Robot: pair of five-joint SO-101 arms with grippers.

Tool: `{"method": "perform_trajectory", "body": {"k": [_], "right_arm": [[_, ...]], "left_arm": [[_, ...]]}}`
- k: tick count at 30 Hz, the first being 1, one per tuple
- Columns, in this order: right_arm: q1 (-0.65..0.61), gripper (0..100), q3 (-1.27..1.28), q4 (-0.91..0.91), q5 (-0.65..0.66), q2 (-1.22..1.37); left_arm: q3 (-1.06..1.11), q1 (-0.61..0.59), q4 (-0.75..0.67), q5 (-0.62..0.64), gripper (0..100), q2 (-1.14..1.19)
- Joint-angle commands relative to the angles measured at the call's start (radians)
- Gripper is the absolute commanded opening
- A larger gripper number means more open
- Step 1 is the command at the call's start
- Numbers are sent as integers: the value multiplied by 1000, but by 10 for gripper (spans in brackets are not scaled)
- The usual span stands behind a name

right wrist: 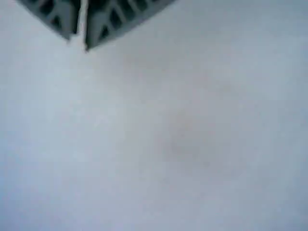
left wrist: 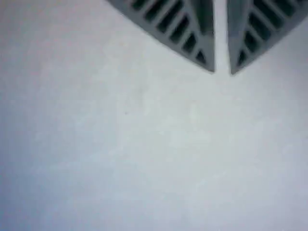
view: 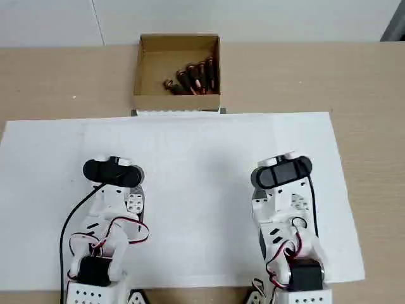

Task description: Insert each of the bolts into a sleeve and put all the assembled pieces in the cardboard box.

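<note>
Sitting inside the cardboard box [view: 137,69] is a cluster of copper-coloured assembled pieces [view: 193,79], bunched toward one wall of it. Every bolt-and-sleeve piece I can make out is lying in that box, so the task is looking finished, or very nearly so, with nothing obvious waiting to be joined or carried over. A white sheet [view: 202,145] is spreading from the box across the tabletop [view: 63,76] to where both arms are resting folded, well apart from the box. The left hand [left wrist: 221,72] is hanging just over the sheet, its jaws drawn to a thin slit and gripping nothing. The right hand [right wrist: 77,43] is hanging likewise, jaws almost touching and empty. No readable writing or label is showing on the box or beside it.
</note>
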Motion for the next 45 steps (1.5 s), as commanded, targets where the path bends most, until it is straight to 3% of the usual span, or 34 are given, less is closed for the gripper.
{"method": "perform_trajectory", "body": {"k": [1, 17, 45], "right_arm": [[12, 2, 11, -21, 9, -8], [12, 3, 141, -22, 9, -18], [8, 3, 143, -24, 11, -19]], "left_arm": [[-5, -2, -2, -5, 6, -12], [-5, -2, -2, -5, 6, -12], [-5, -2, -2, -5, 6, -12]]}}
